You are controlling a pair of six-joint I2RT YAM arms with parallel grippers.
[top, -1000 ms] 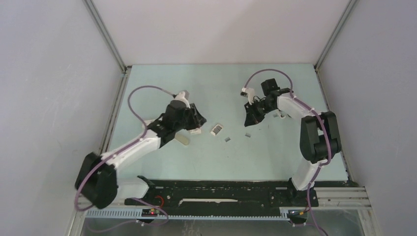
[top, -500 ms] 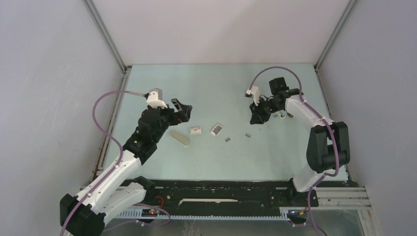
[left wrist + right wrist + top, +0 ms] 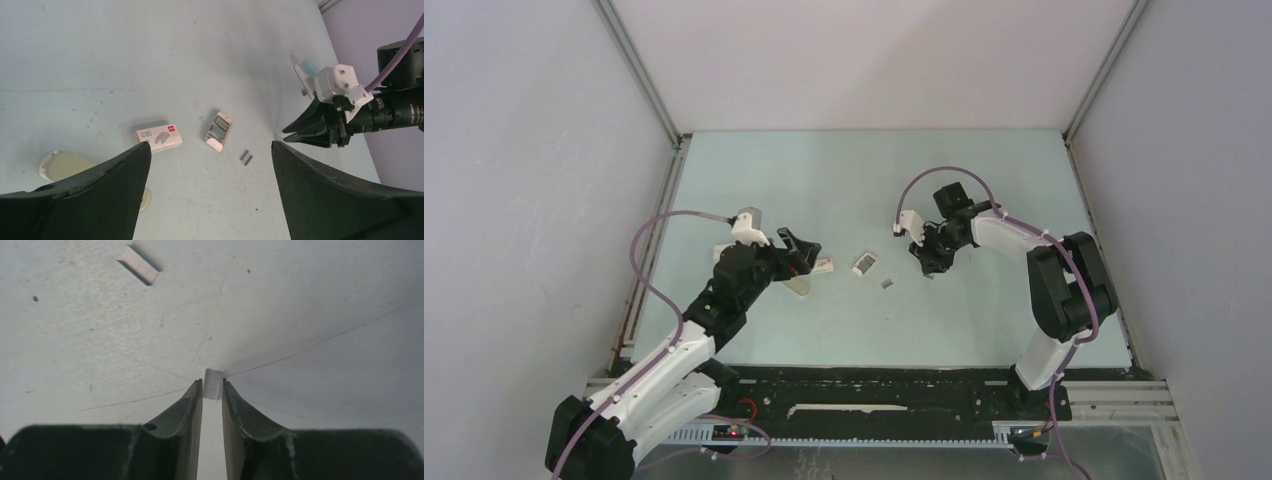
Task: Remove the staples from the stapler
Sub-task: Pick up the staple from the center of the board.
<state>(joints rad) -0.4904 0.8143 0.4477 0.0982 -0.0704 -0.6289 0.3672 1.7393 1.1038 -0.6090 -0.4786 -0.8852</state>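
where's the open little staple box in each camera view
Top external: the open staple box lies mid-table, between the two arms.
Left wrist: the box is near the centre, right of the closed white box.
Right wrist: not in it.
Shared landmark: the right gripper, right of the box in the left wrist view and at the bottom of its own view.

White box [image 3: 158, 138], open box [image 3: 218, 131], staples [image 3: 246, 157] (mid-table) obstruct; gaps between probably passable.

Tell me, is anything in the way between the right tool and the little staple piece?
Nothing visible is. The staple block sits right between the fingertips of the right tool. Another staple strip lies apart, off to the side.
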